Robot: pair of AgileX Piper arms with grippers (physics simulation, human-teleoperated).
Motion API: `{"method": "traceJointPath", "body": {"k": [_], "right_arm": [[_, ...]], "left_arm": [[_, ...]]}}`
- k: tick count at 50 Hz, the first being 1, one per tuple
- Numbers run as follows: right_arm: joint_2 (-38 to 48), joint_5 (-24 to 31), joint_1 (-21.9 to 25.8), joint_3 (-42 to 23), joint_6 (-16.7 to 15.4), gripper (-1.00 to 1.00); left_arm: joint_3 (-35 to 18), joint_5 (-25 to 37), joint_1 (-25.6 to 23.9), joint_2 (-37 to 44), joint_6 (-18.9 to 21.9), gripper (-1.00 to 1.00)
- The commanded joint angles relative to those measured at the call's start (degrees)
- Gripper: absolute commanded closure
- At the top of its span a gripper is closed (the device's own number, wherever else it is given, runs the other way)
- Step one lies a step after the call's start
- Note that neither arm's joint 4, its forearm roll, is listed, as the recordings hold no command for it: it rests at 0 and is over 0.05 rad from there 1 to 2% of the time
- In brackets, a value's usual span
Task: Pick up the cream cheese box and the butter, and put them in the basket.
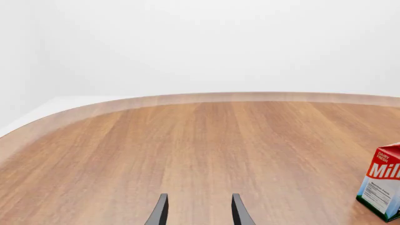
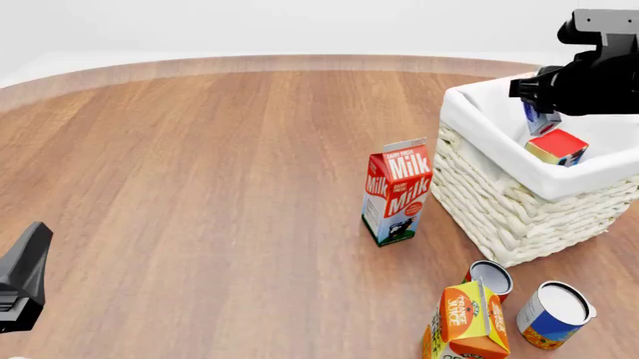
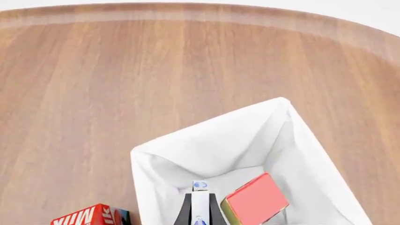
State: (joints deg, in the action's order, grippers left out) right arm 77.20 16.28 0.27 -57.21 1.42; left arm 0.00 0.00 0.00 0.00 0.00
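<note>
The basket (image 2: 499,202) stands at the right of the table, and its white lining (image 3: 206,150) fills the lower right of the right wrist view. The butter (image 2: 557,146) lies tilted inside it, showing a red face in the right wrist view (image 3: 255,204). My right gripper (image 2: 540,112) hangs over the basket, shut on the cream cheese box (image 2: 540,121). The box sits white with a blue oval between the fingers (image 3: 200,202), just beside the butter. My left gripper (image 1: 200,213) is open and empty, low over bare table at the front left (image 2: 22,273).
A red milk carton (image 2: 397,191) stands just left of the basket and also shows in the left wrist view (image 1: 382,187). An orange juice carton (image 2: 468,321) and two cans (image 2: 490,278) (image 2: 555,314) stand in front of the basket.
</note>
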Motion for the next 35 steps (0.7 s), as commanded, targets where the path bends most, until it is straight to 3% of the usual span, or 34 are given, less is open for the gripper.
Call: {"method": "traceJointPath", "body": {"k": [1, 10, 11, 35], "right_arm": [[0.5, -1.4, -0.5, 0.5, 0.0, 1.0], [0.8, -1.4, -0.9, -0.1, 0.0, 1.0], [0.6, -1.0, -0.7, -0.5, -0.3, -1.0], [-1.0, -1.4, 1.4, 0.7, -0.3, -1.0]], "left_arm": [[0.0, 0.0, 0.0, 0.0, 0.0, -1.0], [0.0, 0.0, 0.0, 0.0, 0.0, -1.0], [0.0, 0.0, 0.0, 0.0, 0.0, -1.0], [0.0, 0.0, 0.0, 0.0, 0.0, -1.0]]}}
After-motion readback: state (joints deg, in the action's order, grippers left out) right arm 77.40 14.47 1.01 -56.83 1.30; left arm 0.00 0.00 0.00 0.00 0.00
